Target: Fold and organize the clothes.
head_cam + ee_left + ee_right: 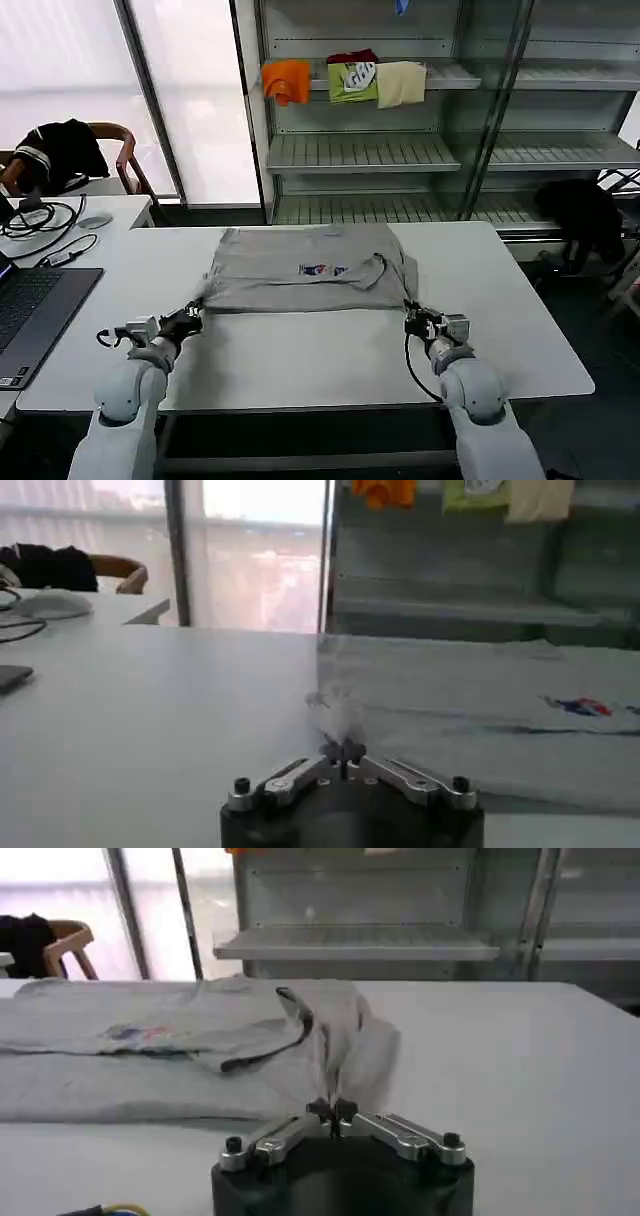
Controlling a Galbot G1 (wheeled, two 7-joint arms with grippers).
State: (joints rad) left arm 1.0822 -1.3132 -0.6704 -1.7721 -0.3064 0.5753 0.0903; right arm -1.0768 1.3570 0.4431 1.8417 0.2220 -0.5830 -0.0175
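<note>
A light grey soft fabric shirt [305, 270] with a small multicoloured chest print lies partly folded on the white desk [330, 355], in front of the grey metal shelf unit [400, 150]. The left tool [188, 316] is closed, pinching the shirt's near left corner. The right tool [413, 318] is closed on the near right corner, where the fabric bunches beside the dark collar trim [285, 1038].

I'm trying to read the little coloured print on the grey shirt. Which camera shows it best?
The head view: it looks down on the whole grey shirt, with the print near its middle. The left wrist view catches the print at a low angle off to one side; the right wrist view shows it faint and flattened.
</note>
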